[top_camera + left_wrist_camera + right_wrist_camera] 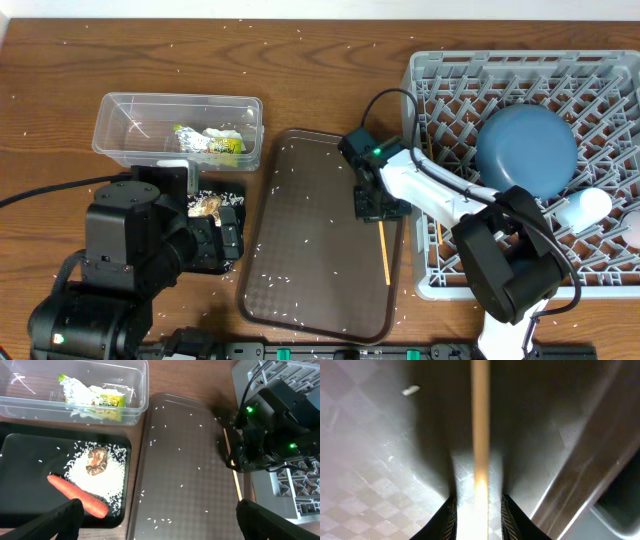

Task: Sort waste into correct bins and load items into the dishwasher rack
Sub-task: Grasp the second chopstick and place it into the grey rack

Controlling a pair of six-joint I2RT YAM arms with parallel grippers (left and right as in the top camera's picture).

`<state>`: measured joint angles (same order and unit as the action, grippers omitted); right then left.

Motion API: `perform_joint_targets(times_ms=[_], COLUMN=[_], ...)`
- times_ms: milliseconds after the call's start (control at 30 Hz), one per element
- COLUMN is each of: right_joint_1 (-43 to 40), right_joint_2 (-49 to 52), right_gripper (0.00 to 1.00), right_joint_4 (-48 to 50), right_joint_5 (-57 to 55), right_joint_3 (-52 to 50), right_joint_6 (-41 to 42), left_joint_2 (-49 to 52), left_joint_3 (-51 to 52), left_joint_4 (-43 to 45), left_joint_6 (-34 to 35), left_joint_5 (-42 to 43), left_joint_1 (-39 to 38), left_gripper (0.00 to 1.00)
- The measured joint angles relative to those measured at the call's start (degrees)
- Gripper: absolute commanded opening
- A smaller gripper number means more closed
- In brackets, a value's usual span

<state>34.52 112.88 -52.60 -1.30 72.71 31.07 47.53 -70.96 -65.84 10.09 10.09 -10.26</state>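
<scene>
While the chopstick (480,420) lay lengthwise toward the table's near edge, inside the right rim of the brown tray (300,230), my right gripper (479,505) straddled it, fingers (448,520) narrowly parted, not clamped.

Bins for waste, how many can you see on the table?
2: the clear tub at the far left, and the black tray right beside it on the near side. None looks hidden.
</scene>
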Motion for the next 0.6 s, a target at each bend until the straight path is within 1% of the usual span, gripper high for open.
perform_joint_targets(times_ms=[33, 67, 133, 167, 467, 600], right_joint_1=[-0.07, -0.11, -0.11, -0.11, -0.11, -0.11], right_joint_2=[0.0, 0.0, 0.0, 0.0, -0.26, -2.4], right_gripper=[0.23, 0.18, 0.05, 0.01, 0.01, 0.01], right_joint_4=[0.04, 0.11, 0.46, 0.72, 1.46, 1.31], right_joint_5=[0.22, 0.33, 0.85, 1.11, 1.79, 2.01], right_joint_3=[0.0, 0.0, 0.0, 0.0, 0.04, -0.02], right_joint_6=[-0.59, -1.07, -2.08, -2.69, -7.78, -9.4], left_joint_2=[0.0, 0.0, 0.0, 0.0, 0.0, 0.0], left_joint_3=[0.0, 0.0, 0.0, 0.0, 0.0, 0.0], left_joint_4=[0.02, 0.0, 0.02, 0.02, 0.02, 0.0], left_joint_6=[0.0, 0.0, 0.0, 0.0, 0.0, 0.0], left_joint_5=[0.0, 0.0, 0.0, 0.0, 0.0, 0.0], left_joint_1=[0.0, 0.0, 0.0, 0.0, 0.0, 0.0], left_gripper=[0.98, 0.98, 0.98, 0.98, 0.98, 0.98])
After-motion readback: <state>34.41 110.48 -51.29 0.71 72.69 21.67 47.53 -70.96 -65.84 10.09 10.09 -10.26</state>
